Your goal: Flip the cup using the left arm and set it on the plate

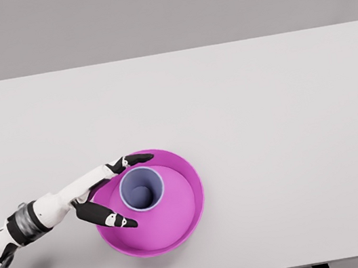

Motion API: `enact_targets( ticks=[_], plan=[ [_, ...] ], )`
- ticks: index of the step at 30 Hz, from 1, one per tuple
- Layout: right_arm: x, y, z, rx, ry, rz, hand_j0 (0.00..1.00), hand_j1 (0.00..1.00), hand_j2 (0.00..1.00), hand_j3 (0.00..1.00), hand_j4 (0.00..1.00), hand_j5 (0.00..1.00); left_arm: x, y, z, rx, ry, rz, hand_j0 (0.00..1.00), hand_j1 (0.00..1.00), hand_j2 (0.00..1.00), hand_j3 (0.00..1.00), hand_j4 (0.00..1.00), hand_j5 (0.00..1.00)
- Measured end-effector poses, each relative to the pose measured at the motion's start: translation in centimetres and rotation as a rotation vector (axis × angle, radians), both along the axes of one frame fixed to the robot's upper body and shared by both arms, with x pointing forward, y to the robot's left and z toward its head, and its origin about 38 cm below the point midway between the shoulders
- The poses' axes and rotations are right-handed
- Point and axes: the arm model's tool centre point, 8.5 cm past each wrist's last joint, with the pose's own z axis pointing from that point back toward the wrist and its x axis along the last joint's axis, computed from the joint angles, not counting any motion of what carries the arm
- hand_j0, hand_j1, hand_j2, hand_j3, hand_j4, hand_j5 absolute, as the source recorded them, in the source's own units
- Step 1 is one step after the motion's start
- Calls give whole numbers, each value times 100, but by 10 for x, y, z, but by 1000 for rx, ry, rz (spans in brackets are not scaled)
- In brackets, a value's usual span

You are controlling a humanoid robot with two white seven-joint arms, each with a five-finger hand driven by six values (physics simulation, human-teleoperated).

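- The small lavender-blue cup [141,188] stands mouth-up inside the shallow magenta round plate [187,225], a little toward the plate's left and far side. Its open rim faces the ceiling and its hollow inside is plain to see.
- Upright and resting on the plate, the cup looks, to my eye, as though the flipping and setting-down are already done. What remains seems to be only for the hand to come away cleanly.
- The white-and-black left hand [110,193] sits at the plate's left edge, fingers spread on either side of the cup rather than closed around it.
- One long black-tipped finger [132,160] reaches over the plate's far-left rim, passing just beyond the cup. Another digit [111,219] angles over the plate's near-left rim, just beside the cup on the other side.
- There is a visible gap between each digit and the cup wall, so I'd say the hand is open and has hold of nothing. It brackets the cup loosely.
- That splayed pose makes sense for a release: with the fingers wide, the cup is less likely to be nudged or tipped.
- The forearm runs low across the pale grey table [264,106] from the plate's left, wrist roughly level, its grey ribbed cuff well left of the plate.
- The right arm is nowhere to be seen.
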Motion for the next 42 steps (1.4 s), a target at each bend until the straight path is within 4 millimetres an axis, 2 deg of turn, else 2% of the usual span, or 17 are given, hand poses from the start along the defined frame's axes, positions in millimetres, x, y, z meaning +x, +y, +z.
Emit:
enact_targets(
  ticks=[20,36,42],
  plan=[
    [0,0,0,0,0,0,100,100,100,100,100,100,4,5,4,9,-17,13,100,100,100,100,100,100],
    [0,0,0,0,0,0,100,100,100,100,100,100,7,20,6,41,-20,40,100,100,100,100,100,100],
    [0,0,0,0,0,0,100,100,100,100,100,100,11,32,3,64,-11,68,100,100,100,100,100,100]
  ],
)
